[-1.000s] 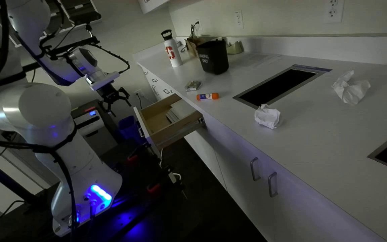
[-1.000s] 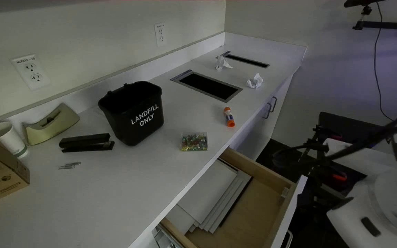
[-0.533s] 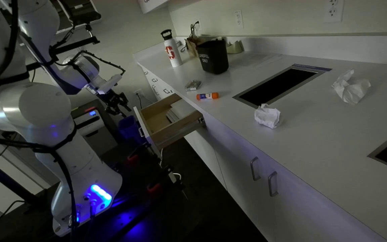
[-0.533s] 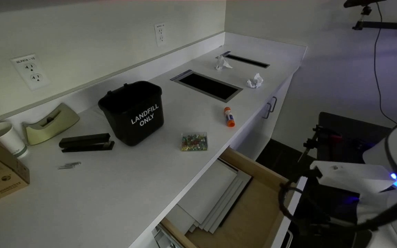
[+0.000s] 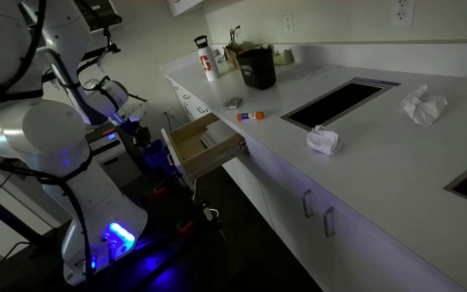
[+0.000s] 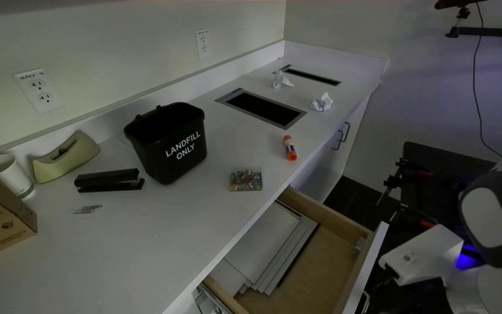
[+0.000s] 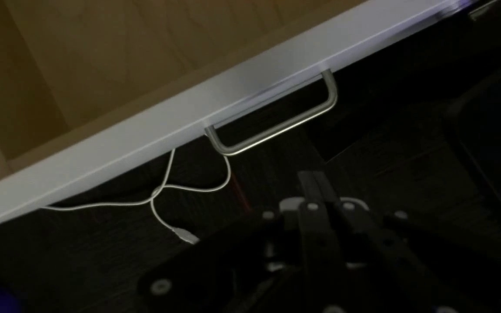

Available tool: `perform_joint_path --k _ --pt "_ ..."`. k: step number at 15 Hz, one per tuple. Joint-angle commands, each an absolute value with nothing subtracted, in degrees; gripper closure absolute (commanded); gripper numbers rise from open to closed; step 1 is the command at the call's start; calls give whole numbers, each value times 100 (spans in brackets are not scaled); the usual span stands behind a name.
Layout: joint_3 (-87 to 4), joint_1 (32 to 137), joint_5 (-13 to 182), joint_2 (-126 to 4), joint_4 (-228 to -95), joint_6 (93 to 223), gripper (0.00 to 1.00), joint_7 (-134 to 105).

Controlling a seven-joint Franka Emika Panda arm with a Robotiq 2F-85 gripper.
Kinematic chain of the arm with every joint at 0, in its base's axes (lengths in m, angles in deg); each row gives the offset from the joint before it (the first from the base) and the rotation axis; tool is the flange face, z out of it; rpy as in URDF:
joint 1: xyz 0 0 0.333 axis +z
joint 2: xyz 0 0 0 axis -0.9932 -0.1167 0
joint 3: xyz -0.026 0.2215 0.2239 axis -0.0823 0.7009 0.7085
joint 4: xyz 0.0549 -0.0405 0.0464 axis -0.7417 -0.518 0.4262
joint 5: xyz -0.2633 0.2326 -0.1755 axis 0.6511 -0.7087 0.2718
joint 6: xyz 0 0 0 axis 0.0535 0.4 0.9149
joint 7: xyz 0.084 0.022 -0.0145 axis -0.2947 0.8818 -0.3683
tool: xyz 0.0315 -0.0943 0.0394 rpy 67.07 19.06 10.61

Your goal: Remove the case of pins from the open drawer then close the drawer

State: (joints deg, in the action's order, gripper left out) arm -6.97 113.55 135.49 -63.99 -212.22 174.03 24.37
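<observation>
White countertop [image 6: 146, 253] along a pale wall [image 6: 137, 39] in a dim room, read left to right in an exterior view. At the left end stand a cardboard box [image 6: 5, 224], a paper cup [image 6: 18, 178] and a tape dispenser [image 6: 61, 163], followed by a black stapler [image 6: 109, 179] and a black bin [image 6: 170, 148] lettered LANDFILL ONLY. Next, the case of pins [image 6: 245, 179], clear with many-coloured contents, lies on the countertop near its edge; its removal may be judged complete. Beyond it come an orange-ended glue stick [image 6: 290, 148] and, lower, the open drawer [image 6: 320, 261], with pale flat panels [image 6: 259, 244] stacked inside. At far right is the robot arm [image 6: 490, 222]. In the wrist view, again left to right: a white cable [image 7: 156, 191] along the drawer front [image 7: 189, 108], its height unclear; the metal handle [image 7: 277, 130]; and the gripper [image 7: 314, 178], fingers together, nothing seen between them, near the handle but apart from it. Closing is presumably the step in hand. Possible faults: a push well off centre could skew the drawer and jam it partway; fingertips meeting the rounded handle, rather than the flat front, could slide off; too low an approach could pass beneath the front or snag the cable; and an arm raised carelessly over the edge might knock the case back into the drawer.
</observation>
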Motion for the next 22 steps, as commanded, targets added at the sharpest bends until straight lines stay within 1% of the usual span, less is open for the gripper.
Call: perform_joint_path --k 1,5,8,14,19,22 --pt "-656 11287 13574 -6507 -21193 17394 99 2581" --pt "-671 11262 13649 -6695 -21092 17409 100 2686" --pt "-973 11377 14552 -6848 -20996 17619 100 2445" --pt "-1218 11271 16112 -7252 -20774 17774 100 2140" --pt "-1355 11410 17048 -7447 -20527 17082 100 1749" --pt "-1363 11539 17270 -7502 -20441 16346 100 1757"
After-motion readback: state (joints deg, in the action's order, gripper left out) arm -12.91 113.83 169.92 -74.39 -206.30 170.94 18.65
